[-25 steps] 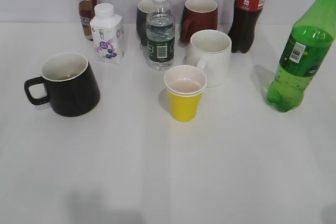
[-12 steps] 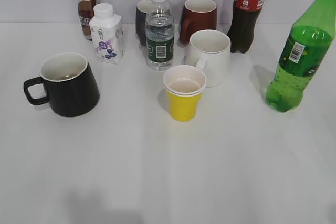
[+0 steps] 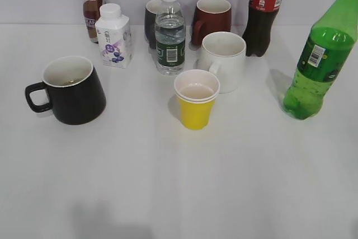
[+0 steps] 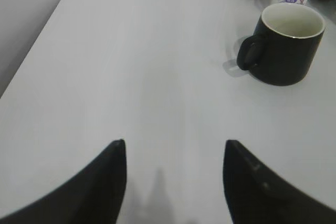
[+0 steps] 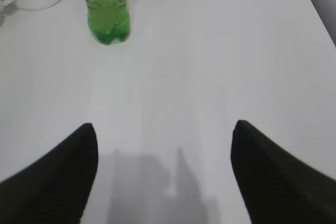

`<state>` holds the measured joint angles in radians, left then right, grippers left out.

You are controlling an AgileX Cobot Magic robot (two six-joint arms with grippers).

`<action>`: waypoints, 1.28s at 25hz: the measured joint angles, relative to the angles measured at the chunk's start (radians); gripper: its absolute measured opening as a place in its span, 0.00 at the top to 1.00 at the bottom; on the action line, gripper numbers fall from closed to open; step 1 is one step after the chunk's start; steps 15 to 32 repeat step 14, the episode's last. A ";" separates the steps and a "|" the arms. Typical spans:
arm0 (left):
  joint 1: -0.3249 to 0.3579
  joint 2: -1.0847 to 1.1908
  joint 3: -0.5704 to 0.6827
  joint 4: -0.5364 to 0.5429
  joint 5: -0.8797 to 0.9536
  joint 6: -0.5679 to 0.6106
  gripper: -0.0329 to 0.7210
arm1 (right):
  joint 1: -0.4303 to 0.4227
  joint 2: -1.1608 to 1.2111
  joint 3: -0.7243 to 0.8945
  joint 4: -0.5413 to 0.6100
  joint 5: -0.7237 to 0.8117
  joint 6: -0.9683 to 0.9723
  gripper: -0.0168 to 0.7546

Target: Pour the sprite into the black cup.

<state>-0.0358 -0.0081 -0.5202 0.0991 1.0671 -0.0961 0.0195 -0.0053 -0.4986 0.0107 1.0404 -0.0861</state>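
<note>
The sprite (image 3: 319, 60), a tall green bottle with a barcode patch, stands upright at the far right of the table; the right wrist view shows its lower part (image 5: 106, 9) ahead and to the left. The black cup (image 3: 71, 89), white inside with its handle to the left, stands at the left; it also shows in the left wrist view (image 4: 287, 43) at the upper right. My left gripper (image 4: 174, 150) is open and empty over bare table. My right gripper (image 5: 164, 132) is open and empty, well short of the sprite. Neither gripper shows in the exterior view.
A yellow paper cup (image 3: 196, 100) stands in the middle, a white mug (image 3: 225, 60) behind it. At the back stand a water bottle (image 3: 170, 32), a white carton (image 3: 114, 36), a brown drink bottle (image 3: 92, 5), a dark grey mug (image 3: 151, 20), a dark red mug (image 3: 213, 19) and a cola bottle (image 3: 264, 15).
</note>
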 joint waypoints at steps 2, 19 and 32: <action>0.000 0.000 0.000 0.000 0.000 0.000 0.38 | 0.000 0.000 0.000 -0.011 0.000 0.000 0.21; 0.000 0.000 0.000 0.000 0.000 0.000 0.47 | 0.000 0.000 0.000 0.000 0.000 0.000 0.21; 0.000 0.000 0.000 0.000 0.000 0.000 0.47 | 0.000 0.000 0.000 0.000 0.000 0.000 0.21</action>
